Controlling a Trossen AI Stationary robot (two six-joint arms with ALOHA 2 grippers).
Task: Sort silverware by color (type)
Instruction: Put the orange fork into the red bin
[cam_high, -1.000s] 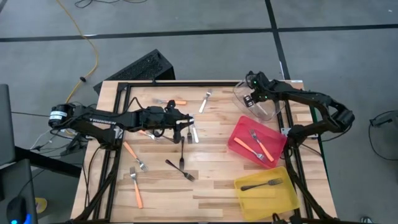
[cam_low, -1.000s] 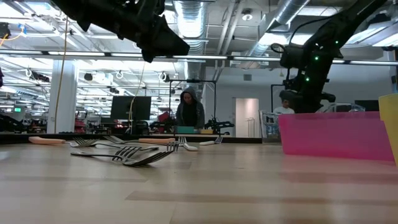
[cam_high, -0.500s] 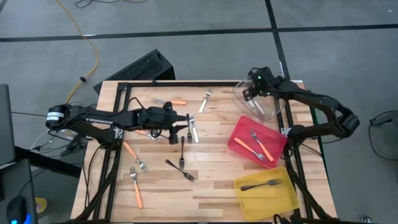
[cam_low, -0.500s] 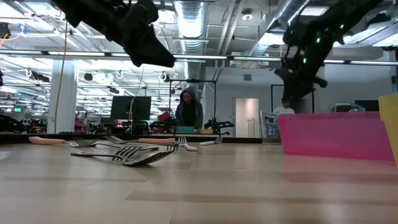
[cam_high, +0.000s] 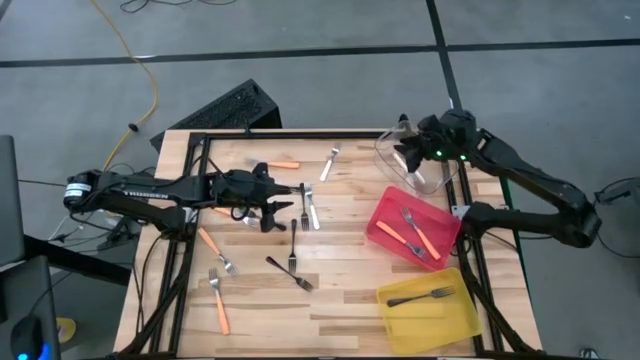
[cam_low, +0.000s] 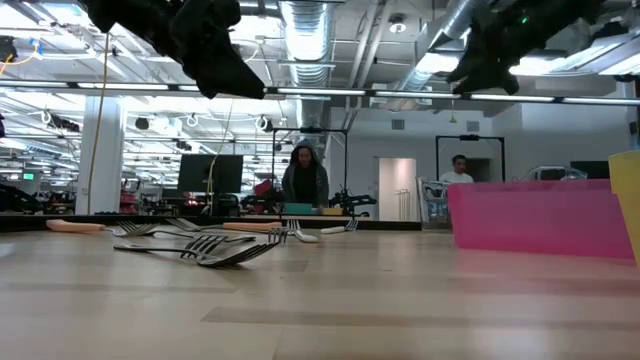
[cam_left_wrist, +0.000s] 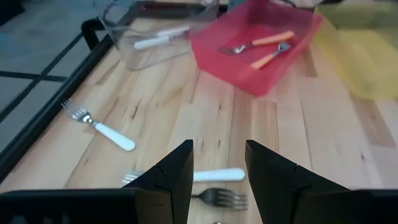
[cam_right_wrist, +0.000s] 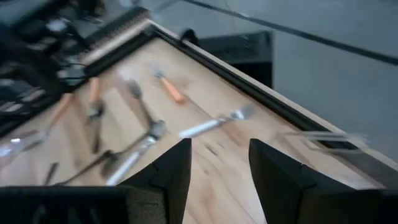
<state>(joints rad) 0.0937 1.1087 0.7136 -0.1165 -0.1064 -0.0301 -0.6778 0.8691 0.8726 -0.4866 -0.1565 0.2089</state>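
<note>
While both grippers hang empty with fingers parted, the sort sits between picks: the left gripper (cam_high: 272, 208) hovers over the pale forks (cam_high: 309, 210) mid-desk, and the right gripper (cam_high: 408, 152) is above the clear bin (cam_high: 425, 178), which holds two pale forks (cam_left_wrist: 155, 42). Orange forks (cam_high: 414, 232) lie in the red bin (cam_high: 385, 215), a black fork (cam_high: 420, 296) in the yellow bin (cam_high: 470, 318). Next, probably, the left drops onto a pale handle. Since a second ago, the right has swung outward and risen, while the left has drawn back slightly.
</note>
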